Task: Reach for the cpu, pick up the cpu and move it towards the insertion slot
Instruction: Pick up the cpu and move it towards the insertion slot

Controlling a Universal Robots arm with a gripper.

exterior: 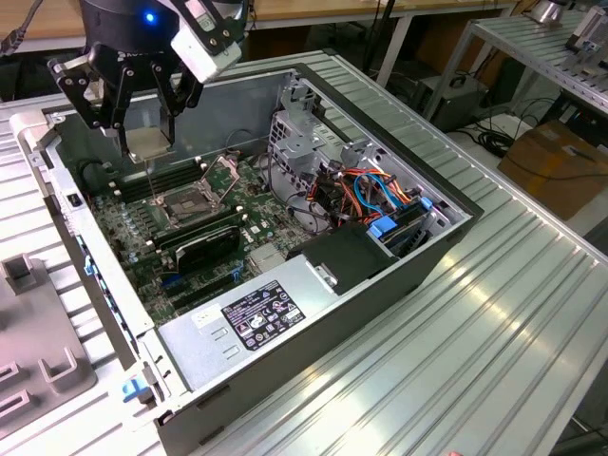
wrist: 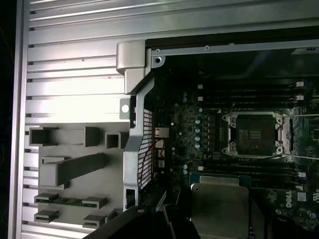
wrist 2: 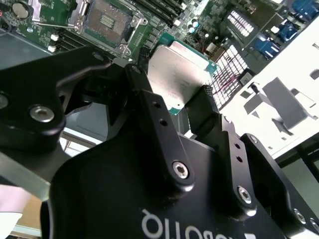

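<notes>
Ribbed metal tabletop (exterior: pixel 494 313) is carrying an open computer case (exterior: pixel 399 275). Inside it, the green motherboard (exterior: pixel 142 228) is lying flat, with the insertion slot (exterior: pixel 187 201) sitting open. Above the slot, near the case's far wall, the gripper (exterior: pixel 149 142) is hanging with its jaws clamped on the cpu (wrist 2: pixel 177 74), which is being held clear of the board.
</notes>
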